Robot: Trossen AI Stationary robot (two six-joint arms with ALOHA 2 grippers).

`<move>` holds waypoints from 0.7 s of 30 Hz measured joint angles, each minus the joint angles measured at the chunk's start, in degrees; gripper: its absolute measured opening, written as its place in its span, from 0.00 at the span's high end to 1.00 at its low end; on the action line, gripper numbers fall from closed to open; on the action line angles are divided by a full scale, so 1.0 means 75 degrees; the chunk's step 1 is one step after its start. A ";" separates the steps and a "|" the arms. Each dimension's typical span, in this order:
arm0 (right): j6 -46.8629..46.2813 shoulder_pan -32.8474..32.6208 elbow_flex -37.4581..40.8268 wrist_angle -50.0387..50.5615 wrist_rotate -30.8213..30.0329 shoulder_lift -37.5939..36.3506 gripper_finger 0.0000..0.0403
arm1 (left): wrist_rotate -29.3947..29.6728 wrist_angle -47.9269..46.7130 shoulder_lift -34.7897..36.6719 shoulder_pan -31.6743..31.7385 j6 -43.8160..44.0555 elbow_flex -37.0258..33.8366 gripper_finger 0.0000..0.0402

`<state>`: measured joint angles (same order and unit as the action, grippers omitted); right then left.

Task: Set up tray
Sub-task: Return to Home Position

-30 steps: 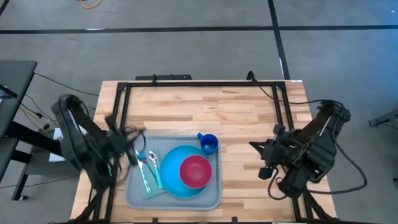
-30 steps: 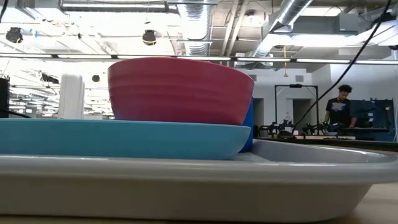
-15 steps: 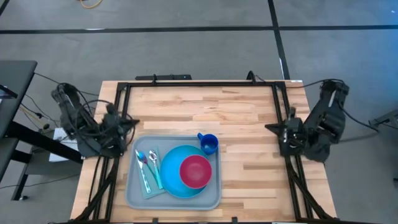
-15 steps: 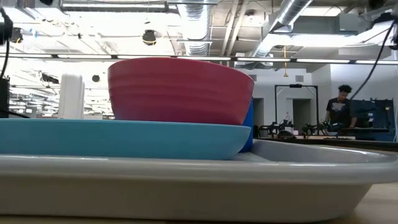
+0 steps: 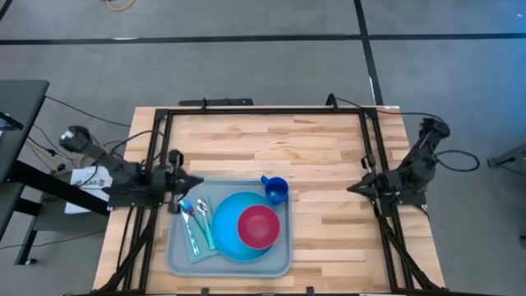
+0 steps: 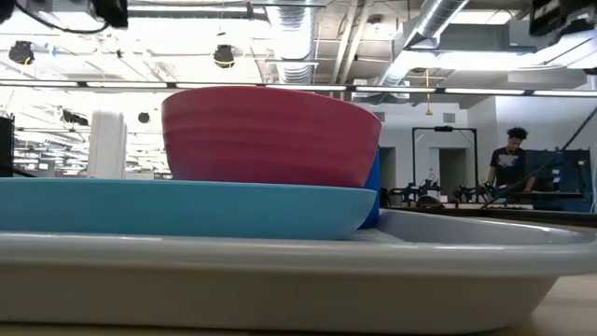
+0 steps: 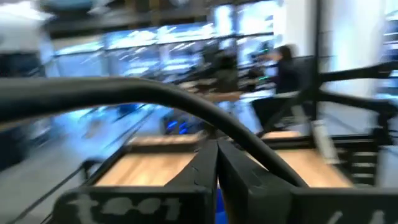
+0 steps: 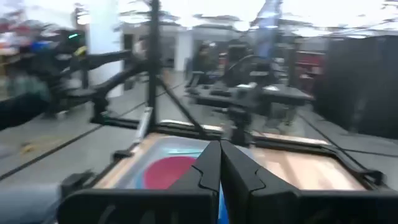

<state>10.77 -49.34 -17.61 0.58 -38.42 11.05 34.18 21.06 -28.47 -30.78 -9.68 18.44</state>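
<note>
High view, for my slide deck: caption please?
Tray holding plate, red bowl, cup, cutlery on napkin; shut left gripper by its left edge, shut right gripper well clear.

Legible marking on the gripper in the left wrist view, something like 't001'.
White sheet [image 5: 85, 178] off the left edge of the table [image 5: 329, 148], well apart from the tray [image 5: 181, 261], carries dark marks, too small to read. Low and wrist views: background too blurred or distant, nothing readable there.

Industrial lab, exposed ceiling ducts [image 6: 300, 37], workbenches [image 6: 485, 207]
</note>
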 joint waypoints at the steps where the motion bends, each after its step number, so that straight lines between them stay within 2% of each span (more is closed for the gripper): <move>1: -0.0007 0.0136 0.0121 0.0026 -0.0014 -0.0262 1.00 | -0.0027 -0.0022 0.0008 0.0319 0.0189 -0.0116 1.00; 3: 0.0058 0.0365 0.0300 0.0049 0.0327 -0.0931 1.00 | -0.0376 -0.0231 0.0141 0.0933 0.0372 -0.0306 1.00; 5: 0.0256 0.0557 0.0462 -0.0076 0.0899 -0.1482 1.00 | -0.1133 -0.0335 0.0429 0.1519 0.0383 -0.0327 1.00; 9: 0.0427 0.0862 0.0568 -0.0092 0.1673 -0.1439 1.00 | -0.2751 -0.0407 0.1141 0.2649 0.0430 -0.0310 1.00; 13: 0.0271 0.1179 0.0575 0.0274 0.1746 -0.1335 1.00 | -0.3976 -0.1331 0.1946 0.3515 0.1046 -0.0303 1.00; 16: 0.0259 0.1415 0.0689 -0.0065 0.2123 -0.1464 1.00 | -0.4198 -0.1303 0.2226 0.3869 0.1326 -0.0685 1.00; 21: 0.0547 0.1937 0.1366 -0.0928 0.2137 -0.1443 1.00 | -0.4296 0.0370 0.2320 0.4288 0.1174 -0.1749 1.00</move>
<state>14.88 -34.81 -7.37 -6.38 -22.39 0.23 1.96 23.84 -11.07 1.38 -0.88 5.33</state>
